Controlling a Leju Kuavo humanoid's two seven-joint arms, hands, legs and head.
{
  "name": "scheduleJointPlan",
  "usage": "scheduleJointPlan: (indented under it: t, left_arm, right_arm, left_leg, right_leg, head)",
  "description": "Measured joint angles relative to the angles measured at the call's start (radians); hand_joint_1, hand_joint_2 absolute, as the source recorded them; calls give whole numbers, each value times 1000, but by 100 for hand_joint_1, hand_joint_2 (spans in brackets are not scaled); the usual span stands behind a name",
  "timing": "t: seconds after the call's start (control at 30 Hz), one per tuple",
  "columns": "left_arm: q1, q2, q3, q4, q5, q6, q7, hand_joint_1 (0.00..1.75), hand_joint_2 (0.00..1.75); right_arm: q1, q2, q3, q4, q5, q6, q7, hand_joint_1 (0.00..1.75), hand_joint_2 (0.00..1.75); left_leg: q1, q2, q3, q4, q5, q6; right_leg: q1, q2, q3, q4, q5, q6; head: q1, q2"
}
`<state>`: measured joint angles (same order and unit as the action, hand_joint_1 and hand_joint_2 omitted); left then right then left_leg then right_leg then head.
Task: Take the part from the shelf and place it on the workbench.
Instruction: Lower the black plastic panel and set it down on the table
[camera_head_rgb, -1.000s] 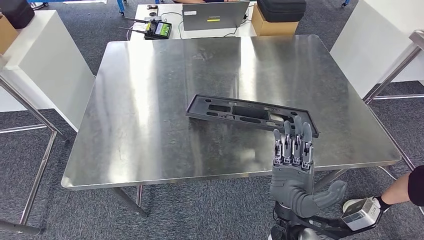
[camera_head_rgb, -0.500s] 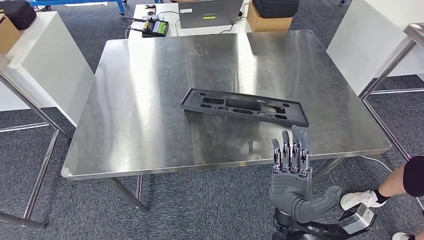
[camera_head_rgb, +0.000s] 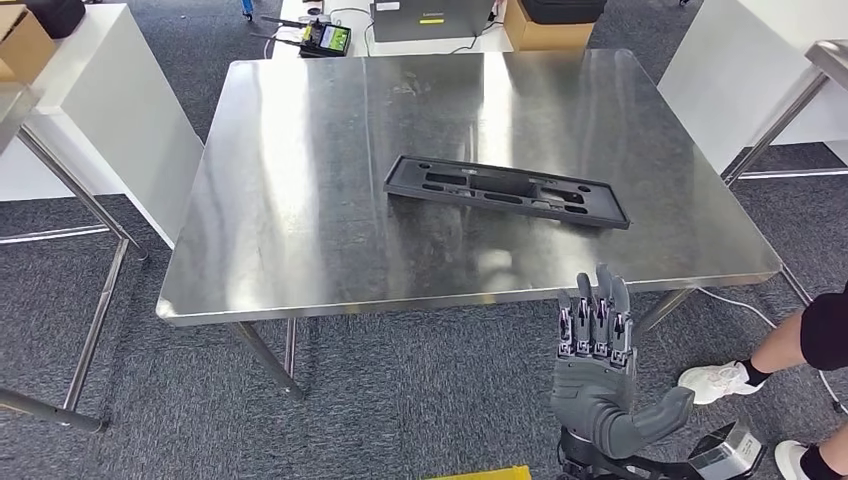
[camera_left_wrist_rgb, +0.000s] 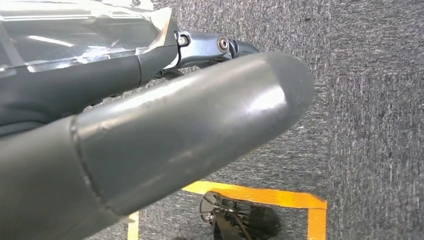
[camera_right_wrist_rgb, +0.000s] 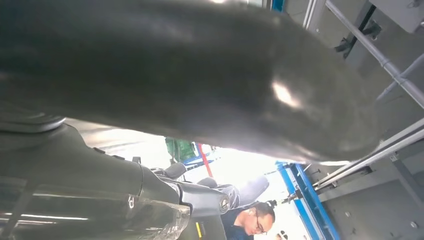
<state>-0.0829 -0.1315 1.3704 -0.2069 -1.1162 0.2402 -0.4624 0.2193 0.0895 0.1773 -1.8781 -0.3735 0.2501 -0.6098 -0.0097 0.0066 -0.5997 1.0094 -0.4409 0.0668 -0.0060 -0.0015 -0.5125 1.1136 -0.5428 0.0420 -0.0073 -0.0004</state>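
1. Head view: we see the black plastic frame part (camera_head_rgb: 506, 189) lying flat near the middle of the steel workbench (camera_head_rgb: 300, 190), its long axis running across the bench and slanting slightly nearer towards the robot's right. Our right hand (camera_head_rgb: 597, 372) hangs off the near edge, fingers straight and side by side, thumb out, holding nothing. We judge the placing done; retreat should go straight back, clear of the bench edge.
2. Left wrist view: left hand (camera_left_wrist_rgb: 150, 135) over grey carpet; we cannot tell its state.
3. Right wrist view: too close and dark to judge.
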Motion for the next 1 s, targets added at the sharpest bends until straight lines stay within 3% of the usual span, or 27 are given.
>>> scheduleJointPlan:
  t: [0.07,0.13,0.17,0.2,0.27,0.33,0.37,0.4,0.43,0.5,0.57,0.63,0.7,0.77,0.83,0.87,0.9,0.93,1.0]
  left_arm:
    - [0,0,0,1,-5,-1,-2,0,0]
    - [1,0,-1,1,-7,-2,-4,0,0]
    - [1,2,-1,1,-7,-2,-4,0,0]
    - [2,4,-1,1,-7,-2,-4,0,0]
    - [3,7,-1,1,-8,-2,-4,0,0]
    - [3,7,-1,1,-8,-1,-3,0,0]
    - [3,7,-2,1,-8,-1,-2,0,0]
    - [3,7,-2,1,-8,0,-1,0,0]
    - [3,7,-2,1,-8,0,0,0,0]
    - [2,8,-2,1,-8,1,0,0,0]
    - [0,8,-2,1,-9,2,1,0,0]
    - [0,8,-3,1,-9,3,1,0,0]
    - [0,7,-4,1,-9,3,2,0,0]
    - [-1,7,-5,1,-9,4,2,0,0]
    - [-2,7,-6,1,-9,6,3,0,0]
    - [-2,7,-7,1,-9,8,3,0,0]
    - [-2,8,-7,1,-9,9,4,0,0]
    - [-2,8,-7,1,-9,10,4,0,0]
    - [-2,7,-8,1,-9,11,4,0,0]
  right_arm:
    - [2,-1,-2,-1,0,-2,-5,0,0]
    - [9,-3,-4,-1,-1,-5,-8,0,0]
    - [13,-3,-5,-1,-2,-6,-10,0,0]
    - [15,-4,-6,-1,-3,-7,-12,0,0]
    - [17,-4,-7,-1,-4,-10,-14,0,0]
    - [19,-4,-8,-1,-4,-15,-15,0,0]
    - [20,-4,-9,-1,-4,-16,-14,0,0]
    - [21,-4,-9,-1,-3,-17,-14,0,0]
    - [21,-4,-10,-1,-2,-18,-13,0,0]
    - [21,-3,-11,-1,3,-20,-12,0,0]
    - [20,-1,-13,-1,8,-23,-11,0,0]
    - [20,1,-14,-1,11,-25,-10,0,0]
    - [20,2,-14,-1,13,-29,-9,0,0]
    - [20,2,-14,-1,16,-33,-4,0,0]
    - [20,1,-15,-1,19,-36,1,0,0]
    - [20,1,-15,-1,20,-37,3,0,0]
    - [20,1,-15,0,21,-38,6,0,0]
    - [19,1,-15,1,21,-39,8,0,0]
    - [16,1,-15,2,22,-45,14,0,0]
  left_leg:
    - [-4,1,-8,1,16,-8]
    - [-4,2,-13,0,31,-17]
    - [-3,0,-16,2,31,-22]
    - [-1,-2,-22,15,15,-27]
    - [8,-6,-47,89,-62,-40]
    - [16,-7,-79,216,-147,-54]
    - [20,-7,-85,263,-163,-60]
    - [25,-7,-76,280,-157,-64]
    - [30,-6,-49,257,-134,-69]
    - [39,-7,44,131,-88,-76]
    - [38,-13,103,30,-80,-75]
    - [31,-16,100,9,-81,-62]
    - [28,-12,84,2,-65,-37]
    - [25,-7,63,-4,-42,-13]
    - [21,-5,36,-3,-22,-3]
    - [19,-4,22,-3,-12,-2]
    - [18,-3,8,-2,-1,-2]
    - [17,-3,-5,-1,9,-4]
    - [17,-3,-27,-1,29,-9]
  right_leg:
    - [8,0,74,-124,2,-9]
    - [10,0,79,-157,1,-17]
    - [3,-2,72,-157,7,-22]
    - [-3,-3,65,-158,14,-30]
    - [-12,-7,52,-159,30,-46]
    - [-9,-11,33,-158,46,-52]
    - [-9,-12,25,-156,54,-51]
    - [-9,-13,17,-153,61,-48]
    - [-10,-13,8,-148,66,-45]
    - [-11,-13,-12,-131,73,-38]
    - [-8,-13,-31,-116,80,-27]
    - [-6,-13,-43,-113,93,-8]
    - [-5,-12,-58,-102,88,5]
    - [-6,-8,-91,-34,29,-2]
    - [-7,-5,-131,89,-51,-14]
    - [-7,-4,-140,140,-71,-12]
    - [-7,-4,-135,164,-73,-5]
    - [-7,-4,-111,152,-58,5]
    - [-7,-3,-16,31,-17,18]
  head:
    - [0,0]
    - [-1,0]
    - [0,0]
    - [-1,0]
    - [-4,0]
    - [-8,0]
    - [-9,0]
    - [-9,0]
    - [-9,0]
    - [-9,0]
    - [-9,0]
    - [-7,0]
    - [-6,0]
    - [-2,0]
    - [1,0]
    - [1,0]
    - [1,0]
    - [1,0]
    - [1,0]
